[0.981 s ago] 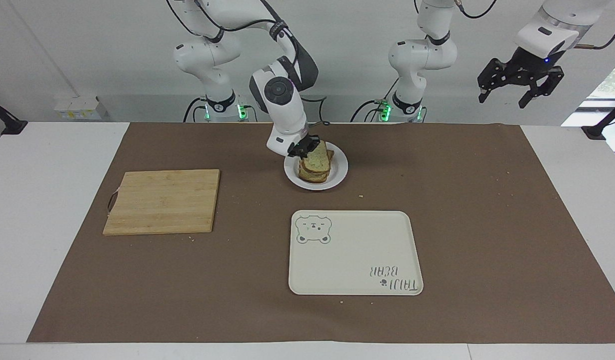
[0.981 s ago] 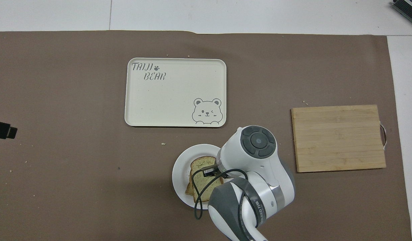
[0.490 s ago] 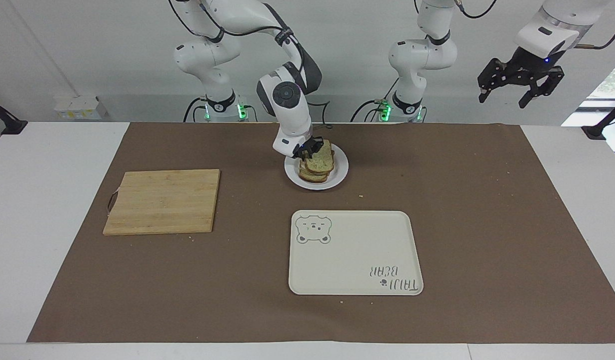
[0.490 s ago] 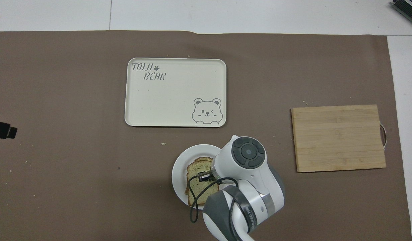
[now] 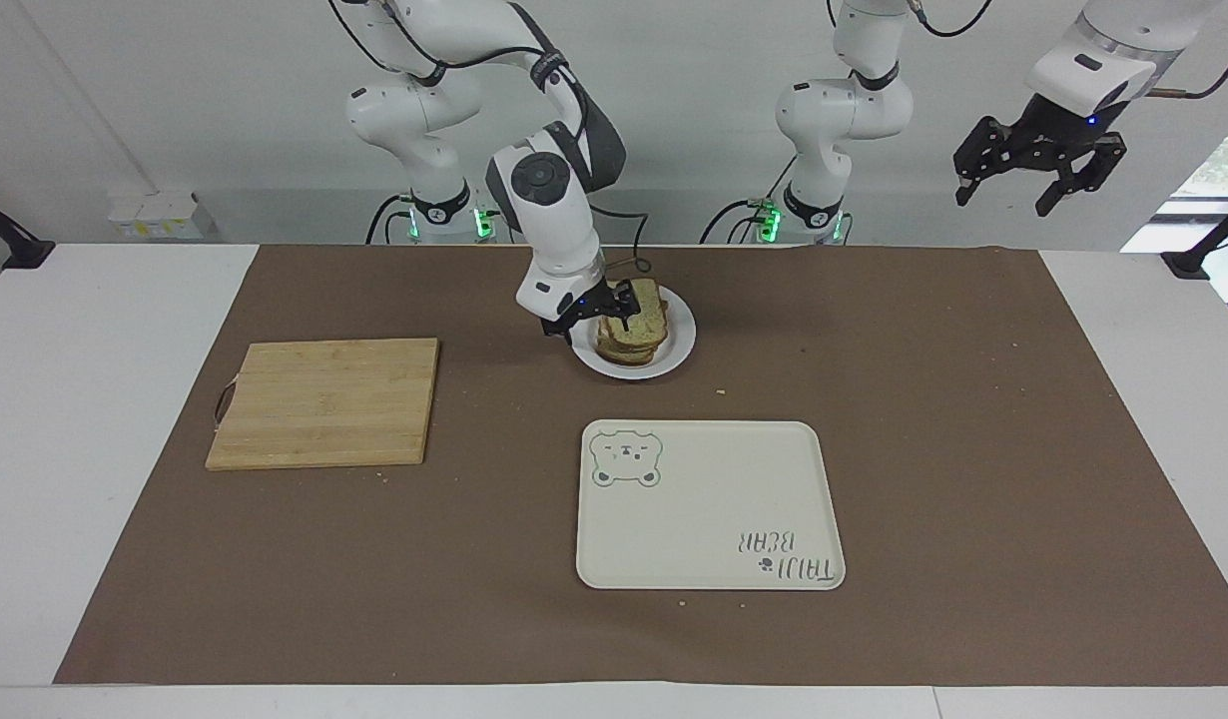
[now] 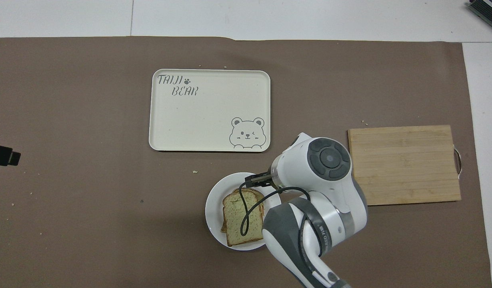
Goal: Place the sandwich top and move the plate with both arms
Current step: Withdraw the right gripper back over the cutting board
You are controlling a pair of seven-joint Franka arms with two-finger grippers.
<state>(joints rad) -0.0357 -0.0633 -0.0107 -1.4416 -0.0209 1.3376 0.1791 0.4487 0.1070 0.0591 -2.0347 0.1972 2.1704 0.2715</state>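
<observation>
The sandwich top (image 5: 636, 314), a pale speckled slice with a brown crust, lies flat on the stack of bread on the small white plate (image 5: 677, 349). It also shows in the overhead view (image 6: 240, 218) on the plate (image 6: 214, 212). My right gripper (image 5: 588, 316) is open and empty, just beside the stack, over the plate's rim toward the right arm's end. In the overhead view its black fingers show. My left gripper (image 5: 1037, 166) is open and waits high in the air at the left arm's end; its tip (image 6: 4, 155) shows in the overhead view.
A cream bear tray (image 5: 709, 504) lies farther from the robots than the plate; it also shows in the overhead view (image 6: 198, 120). A wooden cutting board (image 5: 324, 399) lies toward the right arm's end, as the overhead view (image 6: 404, 164) also shows. Crumbs dot the brown mat.
My right gripper opened, let go of the sandwich top and drew off sideways toward the cutting board. The slice now rests on the stack. The left arm has not moved.
</observation>
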